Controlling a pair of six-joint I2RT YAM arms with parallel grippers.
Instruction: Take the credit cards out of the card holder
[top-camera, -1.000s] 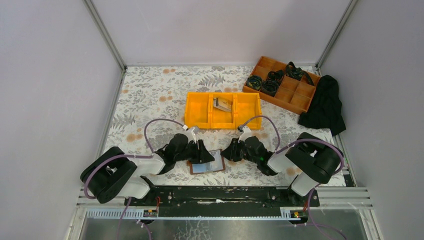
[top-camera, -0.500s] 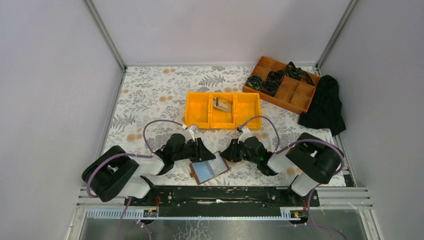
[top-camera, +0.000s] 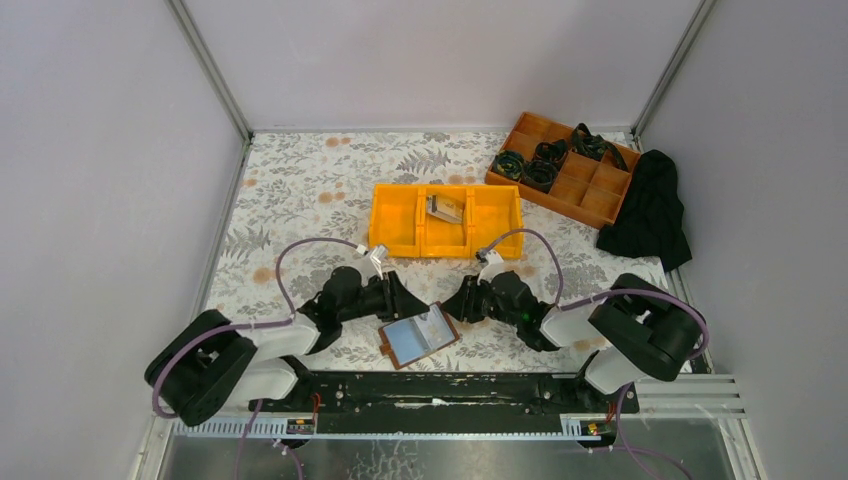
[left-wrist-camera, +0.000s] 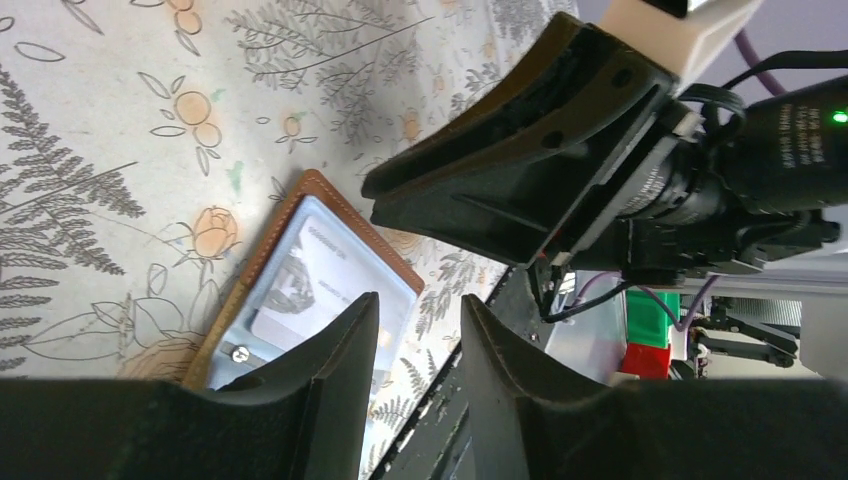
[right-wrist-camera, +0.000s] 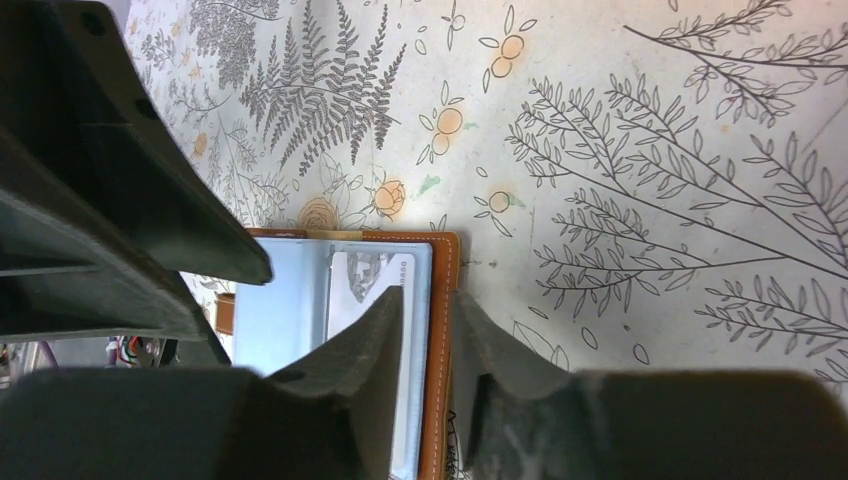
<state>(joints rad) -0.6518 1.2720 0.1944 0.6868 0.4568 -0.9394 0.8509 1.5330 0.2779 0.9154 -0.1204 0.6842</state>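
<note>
The card holder (top-camera: 418, 337), brown leather with a clear pale-blue window, lies tilted on the floral table between both arms. A silvery-grey credit card (right-wrist-camera: 372, 277) shows under the window, and the same credit card (left-wrist-camera: 292, 288) is seen from the left wrist. My right gripper (right-wrist-camera: 428, 295) is slightly open around the holder's stitched brown edge (right-wrist-camera: 443, 262). In the top view the right gripper (top-camera: 453, 306) sits at the holder's far right corner. My left gripper (left-wrist-camera: 420, 297) is open with nothing between its fingers. The left gripper (top-camera: 402, 300) hovers just beyond the holder's far left side.
A yellow three-compartment bin (top-camera: 445, 251) stands behind the grippers, with a small greyish flat item (top-camera: 443, 208) in its middle compartment. A wooden divided tray (top-camera: 600, 200) holding dark coiled items is at back right, beside a black cloth (top-camera: 650, 210). The black base rail (top-camera: 440, 388) runs along the near edge.
The card holder has turned, its right end swinging away from the rail. The left gripper rose a little. The right gripper opened slightly at its right edge.
</note>
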